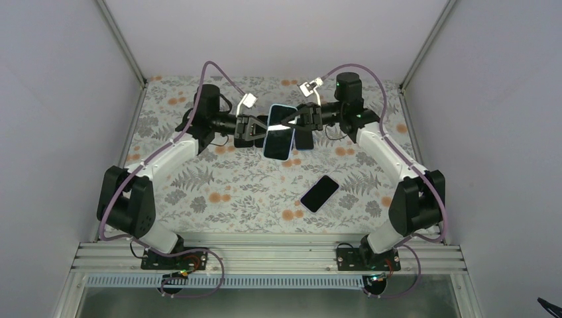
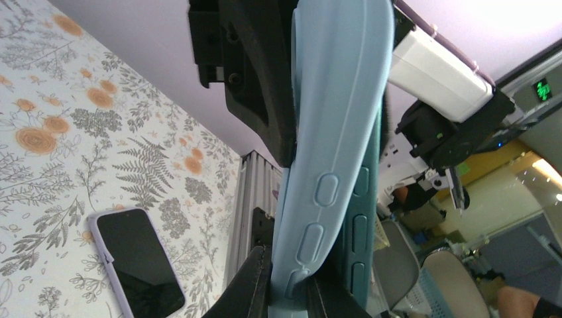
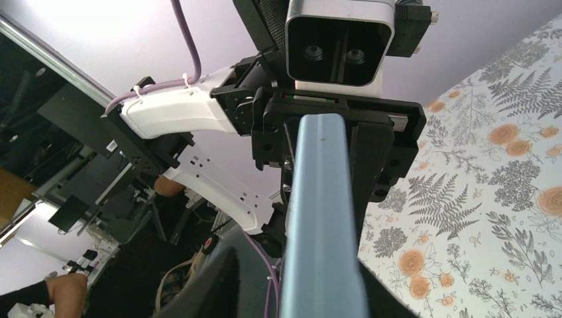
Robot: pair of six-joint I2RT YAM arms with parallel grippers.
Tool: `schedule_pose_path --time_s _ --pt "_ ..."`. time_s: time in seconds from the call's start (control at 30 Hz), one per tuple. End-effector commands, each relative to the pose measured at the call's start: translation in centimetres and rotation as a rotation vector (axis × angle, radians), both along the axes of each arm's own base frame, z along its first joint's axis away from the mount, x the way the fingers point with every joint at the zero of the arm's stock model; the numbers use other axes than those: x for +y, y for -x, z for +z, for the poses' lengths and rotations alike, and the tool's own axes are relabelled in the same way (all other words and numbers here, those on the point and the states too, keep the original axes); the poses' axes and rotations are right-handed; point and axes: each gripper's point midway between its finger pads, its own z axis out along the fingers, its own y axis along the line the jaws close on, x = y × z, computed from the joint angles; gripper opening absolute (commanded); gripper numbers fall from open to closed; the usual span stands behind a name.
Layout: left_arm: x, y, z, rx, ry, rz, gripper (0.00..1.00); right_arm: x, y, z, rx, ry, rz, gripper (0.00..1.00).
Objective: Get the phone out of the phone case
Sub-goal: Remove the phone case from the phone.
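Note:
A phone [image 1: 278, 140] in a light blue phone case [image 1: 283, 110] hangs above the far middle of the table, between both grippers. My left gripper [image 1: 255, 131] is shut on the case's long edge. In the left wrist view the light blue case [image 2: 338, 132] is pinched between my black fingers [image 2: 248, 288], and its rim is peeled off the phone's darker teal side [image 2: 361, 232]. My right gripper [image 1: 301, 126] is at the opposite edge. In the right wrist view its left finger [image 3: 219, 285] stands apart from the blue edge [image 3: 321, 218], so the jaws are open around it.
A second phone [image 1: 319, 193] with a dark screen lies face up on the floral table cover, right of the middle; the left wrist view shows it in a lilac case [image 2: 136, 262]. White walls enclose the table [image 1: 219, 192] on three sides.

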Motion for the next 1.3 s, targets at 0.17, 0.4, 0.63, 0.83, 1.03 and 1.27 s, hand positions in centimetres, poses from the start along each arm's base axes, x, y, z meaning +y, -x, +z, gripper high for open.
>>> schedule_pose_path --time_s 0.17,0.4,0.63,0.83,1.03,1.27 --pt "1.2 -4.1 -0.3 0.077 -0.015 0.175 0.02 -1.0 -2.6 -0.6 -0.016 0.068 -0.139 0.71" --pt "2.6 -7.2 -2.4 0.210 -0.101 0.369 0.02 -2.3 -6.1 -1.1 -0.191 0.216 -0.391 0.90" --pt "4.8 -9.8 -5.1 0.353 -0.204 0.585 0.02 -3.0 -8.2 -2.3 -0.399 0.409 -0.584 0.95" --pt "6.2 -11.1 -6.6 0.458 -0.233 0.688 0.03 -1.3 -8.0 -3.4 -0.564 0.548 -0.640 0.95" --pt "7.2 -11.7 -7.6 0.523 -0.245 0.752 0.03 1.3 -7.3 -4.7 -0.657 0.639 -0.661 0.91" --pt "8.1 -12.3 -8.2 0.562 -0.258 0.799 0.03 4.5 -6.8 -5.8 -0.682 0.691 -0.703 0.92"
